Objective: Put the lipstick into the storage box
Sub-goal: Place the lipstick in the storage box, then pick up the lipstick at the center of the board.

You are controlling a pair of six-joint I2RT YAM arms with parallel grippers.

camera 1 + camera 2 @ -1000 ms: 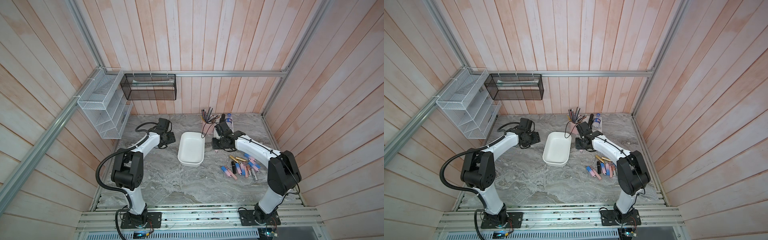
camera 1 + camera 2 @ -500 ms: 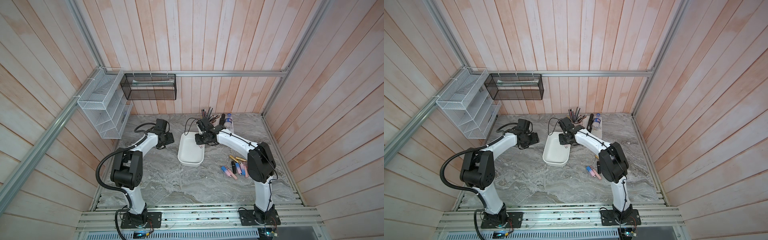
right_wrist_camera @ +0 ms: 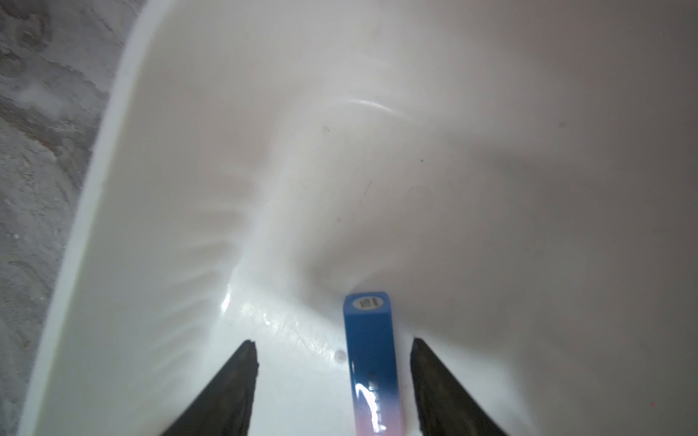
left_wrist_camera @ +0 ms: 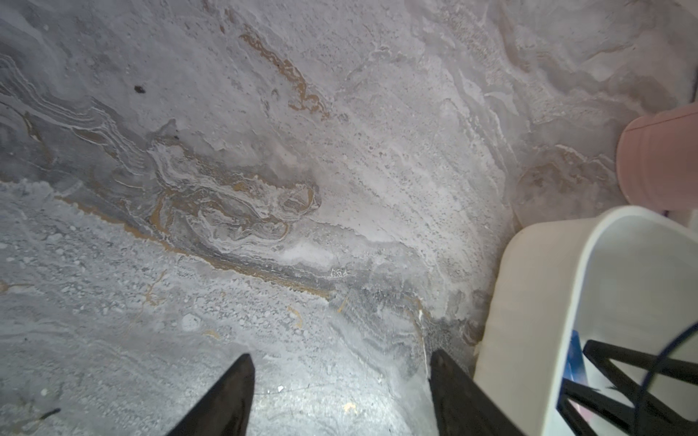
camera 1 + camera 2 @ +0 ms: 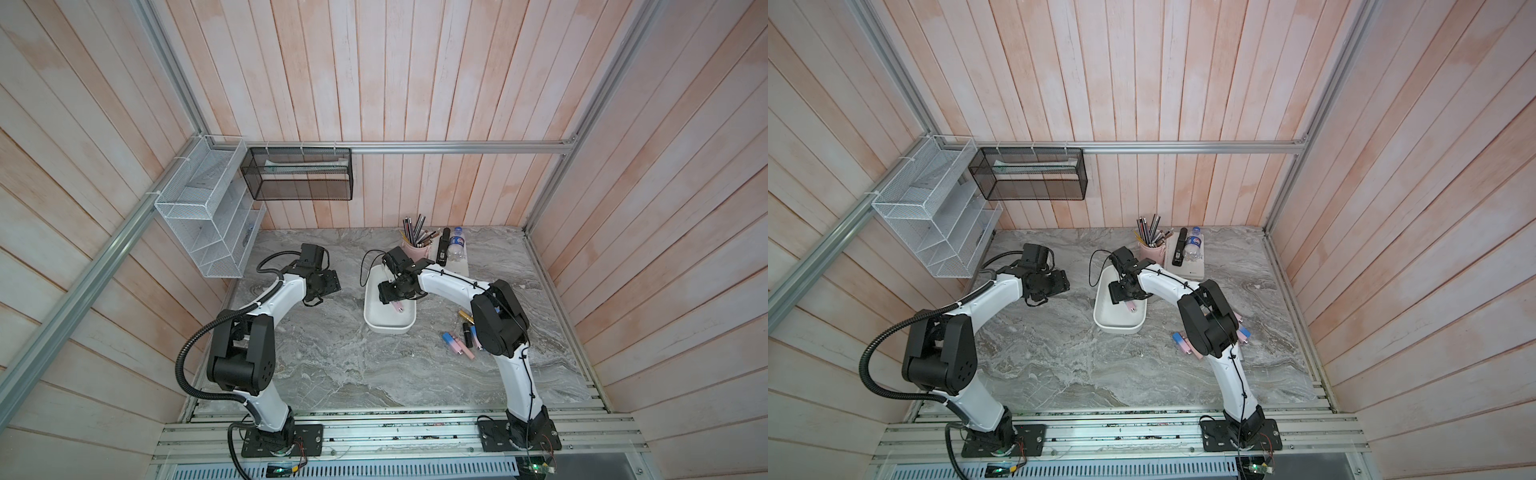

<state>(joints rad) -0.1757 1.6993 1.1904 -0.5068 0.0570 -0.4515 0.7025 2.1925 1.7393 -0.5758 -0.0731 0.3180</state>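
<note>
The lipstick (image 3: 374,362) runs off the right wrist view's edge — in both top views the right claw (image 5: 394,297) hides its blue end.

I count one storage box (image 5: 388,328) holding one lipstick (image 3: 372,351). Also in view: one white mesh basket (image 5: 208,224), one black mesh basket (image 5: 297,174), one pen cup (image 5: 417,251) and one bottle (image 5: 457,245). Loose lipsticks (image 5: 451,340) on the table (image 5: 332,365) are partly hidden, so uncounted.

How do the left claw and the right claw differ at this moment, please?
The left claw hangs over the marble table, beside the storage box; the right claw reaches into that box. The left claw is empty; a blue-and-pink lipstick lies ungripped inside the right claw's gap. Both claws stand open.
</note>
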